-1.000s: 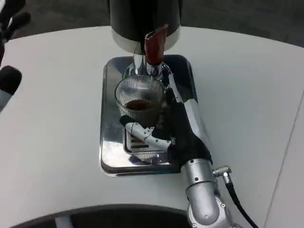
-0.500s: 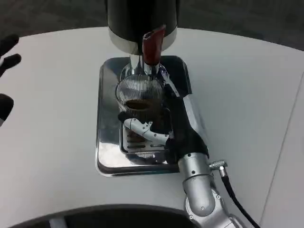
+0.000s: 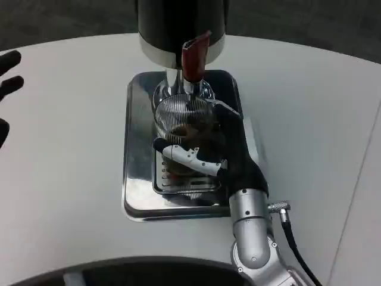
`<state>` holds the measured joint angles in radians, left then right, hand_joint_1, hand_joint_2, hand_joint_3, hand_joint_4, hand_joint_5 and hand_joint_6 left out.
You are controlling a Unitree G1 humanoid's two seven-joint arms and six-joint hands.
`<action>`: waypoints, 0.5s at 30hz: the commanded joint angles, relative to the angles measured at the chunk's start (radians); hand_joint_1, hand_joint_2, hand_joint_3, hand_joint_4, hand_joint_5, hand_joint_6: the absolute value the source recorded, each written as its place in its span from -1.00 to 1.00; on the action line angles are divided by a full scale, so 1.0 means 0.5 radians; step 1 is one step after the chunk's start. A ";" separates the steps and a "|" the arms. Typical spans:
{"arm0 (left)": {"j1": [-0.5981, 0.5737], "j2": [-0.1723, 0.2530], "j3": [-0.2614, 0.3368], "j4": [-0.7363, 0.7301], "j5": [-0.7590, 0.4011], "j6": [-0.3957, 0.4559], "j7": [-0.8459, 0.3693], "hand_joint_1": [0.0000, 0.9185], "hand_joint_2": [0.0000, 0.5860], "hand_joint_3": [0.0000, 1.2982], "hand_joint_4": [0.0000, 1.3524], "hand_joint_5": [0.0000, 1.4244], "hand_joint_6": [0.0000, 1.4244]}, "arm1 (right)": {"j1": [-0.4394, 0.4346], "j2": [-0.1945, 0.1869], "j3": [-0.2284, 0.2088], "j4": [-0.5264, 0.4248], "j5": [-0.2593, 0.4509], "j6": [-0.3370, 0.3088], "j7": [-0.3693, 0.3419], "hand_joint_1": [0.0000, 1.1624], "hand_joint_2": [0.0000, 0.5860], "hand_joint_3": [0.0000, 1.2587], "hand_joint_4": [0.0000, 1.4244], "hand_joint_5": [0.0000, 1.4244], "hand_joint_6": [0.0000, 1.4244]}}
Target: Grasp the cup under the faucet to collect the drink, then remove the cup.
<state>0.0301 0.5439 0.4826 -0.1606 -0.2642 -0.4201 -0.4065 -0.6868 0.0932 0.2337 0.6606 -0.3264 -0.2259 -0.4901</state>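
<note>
Head view: right hand (image 3: 223, 156) grips one cup (image 3: 181, 122) on one tray (image 3: 138, 179).

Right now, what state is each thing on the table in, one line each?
Ribbed glass cup: upright under the faucet, holding some dark drink.
Right hand: grips the cup, fingers wrapped around it.
Left hand: at the picture's left edge, fingers apart, holding nothing.
Faucet lever: red, above the cup.
Drink dispenser: upright at the tray's far end.
Metal drip tray: flat on the table.

Clear ribbed glass cup (image 3: 181, 122), brown drink inside; red faucet lever (image 3: 194, 55); black-and-silver dispenser (image 3: 178, 27); mirror-silver metal tray (image 3: 138, 149); white desk (image 3: 65, 149); black-and-white right hand (image 3: 208, 158).
</note>
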 commanded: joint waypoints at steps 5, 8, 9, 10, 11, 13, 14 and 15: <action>0.010 -0.018 -0.049 -0.021 -0.002 0.037 -0.001 -1.00 -0.31 -0.85 -1.00 -0.89 -0.99 | 0.070 0.137 0.038 -0.109 -0.064 0.012 -0.150 0.86 -0.61 0.08 0.23 0.27 0.59; 0.007 -0.017 -0.062 -0.019 0.004 0.037 0.002 -1.00 -0.31 -0.85 -1.00 -0.89 -0.99 | 0.111 0.124 0.071 -0.187 -0.105 0.024 -0.165 0.87 -0.68 0.09 0.27 0.30 0.63; 0.005 -0.018 -0.066 -0.019 0.006 0.038 0.004 -1.00 -0.31 -0.85 -1.00 -0.89 -0.99 | 0.128 0.123 0.080 -0.213 -0.117 0.025 -0.167 0.88 -0.69 0.10 0.27 0.31 0.65; 0.004 -0.019 -0.070 -0.020 0.008 0.039 0.005 -1.00 -0.31 -0.85 -1.00 -0.89 -0.99 | 0.139 0.123 0.085 -0.231 -0.122 0.028 -0.168 0.88 -0.69 0.10 0.27 0.32 0.67; 0.003 -0.019 -0.072 -0.021 0.010 0.039 0.007 -1.00 -0.31 -0.85 -1.00 -0.89 -0.99 | 0.153 0.124 0.091 -0.253 -0.128 0.031 -0.173 0.88 -0.69 0.10 0.29 0.32 0.68; 0.003 -0.019 -0.077 -0.023 0.009 0.044 0.005 -1.00 -0.31 -0.85 -1.00 -0.89 -0.99 | 0.175 0.124 0.101 -0.294 -0.137 0.041 -0.175 0.88 -0.73 0.12 0.29 0.32 0.69; 0.004 -0.018 -0.078 -0.024 0.008 0.046 0.004 -1.00 -0.31 -0.85 -1.00 -0.89 -0.99 | 0.194 0.122 0.108 -0.329 -0.146 0.047 -0.175 0.88 -0.73 0.12 0.29 0.32 0.70; 0.005 -0.019 -0.080 -0.025 0.008 0.047 0.003 -1.00 -0.31 -0.85 -1.00 -0.89 -0.99 | 0.213 0.118 0.117 -0.367 -0.157 0.055 -0.172 0.88 -0.74 0.12 0.29 0.32 0.70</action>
<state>0.0270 0.5426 0.4512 -0.1638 -0.2633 -0.4068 -0.4065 -0.6091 0.0943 0.2842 0.5387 -0.3909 -0.1952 -0.5579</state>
